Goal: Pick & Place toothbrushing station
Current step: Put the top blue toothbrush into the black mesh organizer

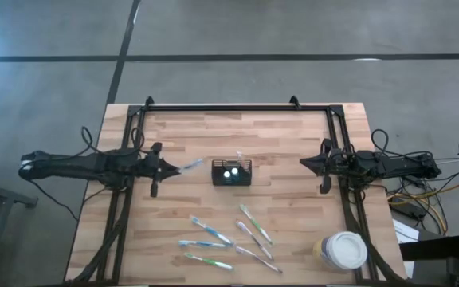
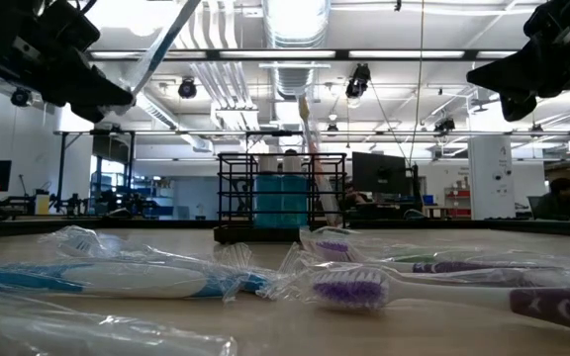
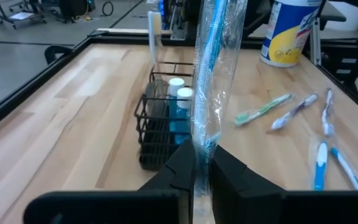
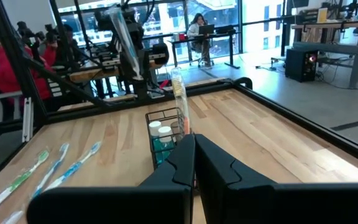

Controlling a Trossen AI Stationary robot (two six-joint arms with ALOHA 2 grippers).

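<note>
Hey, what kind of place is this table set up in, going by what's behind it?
Probably an open-plan lab or workshop office: exposed ceiling ducts and strip lights overhead, desks with monitors, and a person seated at a desk beyond the wooden table.

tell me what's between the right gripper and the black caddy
In the high view, only bare wood tabletop lies between the right gripper and the caddy.
</note>
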